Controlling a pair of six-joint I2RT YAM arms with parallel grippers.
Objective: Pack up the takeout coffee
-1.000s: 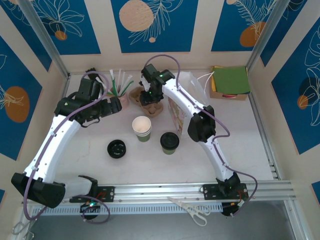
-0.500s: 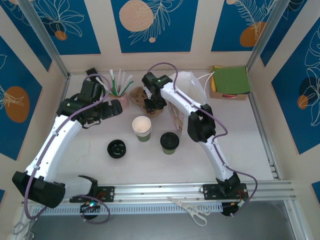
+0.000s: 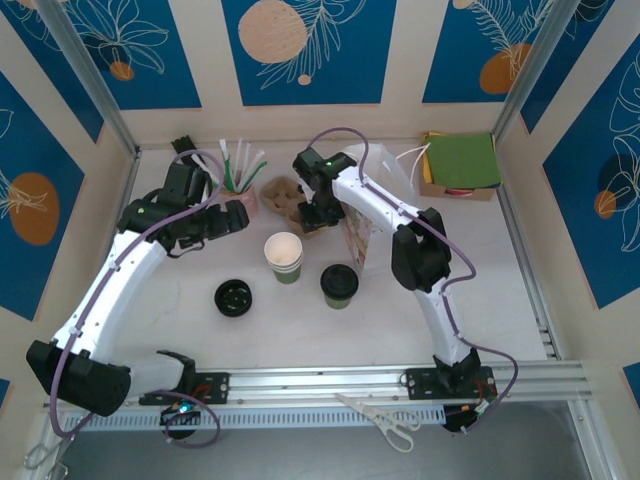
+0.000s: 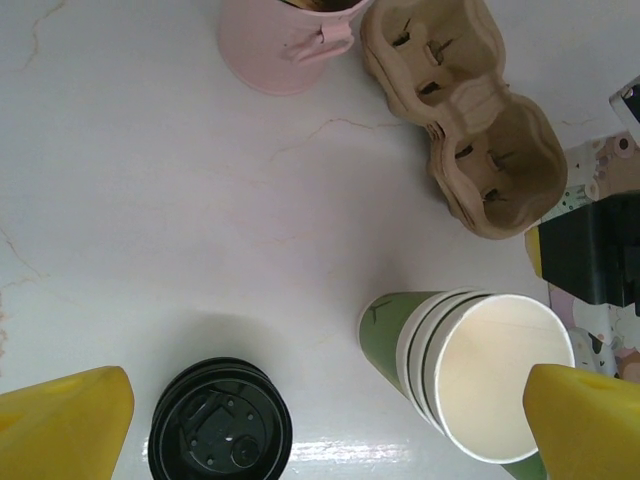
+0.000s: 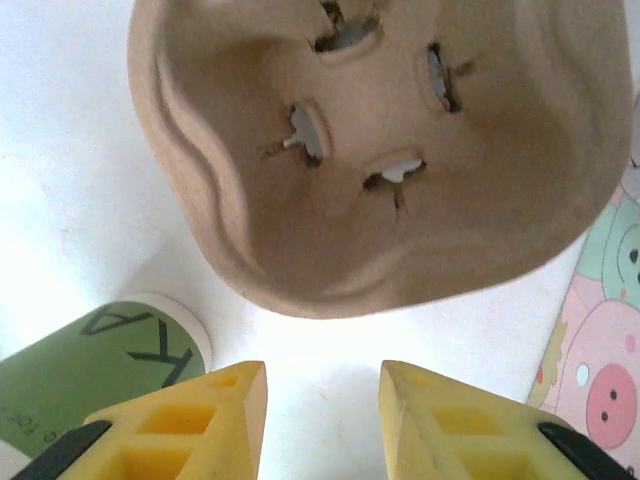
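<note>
One lidded cup, the takeout coffee (image 3: 339, 284), stands upright mid-worktop (image 3: 300, 345), black lid on. It is just right of the stack of lidless green cups (image 3: 284, 256) and close to the near end of the white bag (image 3: 372, 185), and nothing is touching it. Your left gripper (image 4: 325, 410) hangs spread wide and empty beside the pink cup (image 4: 285, 45), with the lone black lid (image 4: 220, 430) lying well apart from the coffee. Your right gripper (image 5: 322, 420) is low at the edge of the cardboard cup carrier (image 5: 380, 150). Its yellow fingers (image 5: 200, 425) are partly apart, with only bare worktop between them.
</note>
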